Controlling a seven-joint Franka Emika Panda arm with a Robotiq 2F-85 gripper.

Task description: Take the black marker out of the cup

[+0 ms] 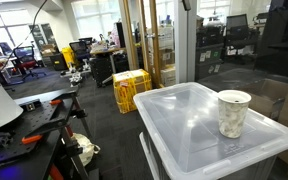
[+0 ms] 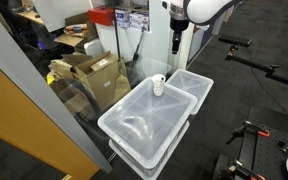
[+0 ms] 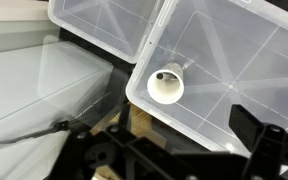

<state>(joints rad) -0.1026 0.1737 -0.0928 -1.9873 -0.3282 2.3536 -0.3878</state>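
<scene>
The cup (image 1: pixel 233 112) is white with a mottled grey pattern and stands upright on a translucent bin lid (image 1: pixel 184 130). It shows in both exterior views (image 2: pixel 159 86) and from above in the wrist view (image 3: pixel 166 85). A small dark end of the black marker (image 3: pixel 164 73) shows just inside the cup's rim; the rest is hidden. It does not show in the exterior views. My gripper (image 2: pixel 176 42) hangs well above the cup, a little to one side, fingers pointing down. It looks open and empty, with one dark finger at the right of the wrist view (image 3: pixel 249 128).
A second translucent bin (image 2: pixel 189 88) stands beside the first. Cardboard boxes (image 2: pixel 89 70) and a glass partition (image 2: pixel 44 110) lie beyond the bins. A yellow crate (image 1: pixel 131 88) sits on the floor. Black stands (image 2: pixel 252 58) are nearby.
</scene>
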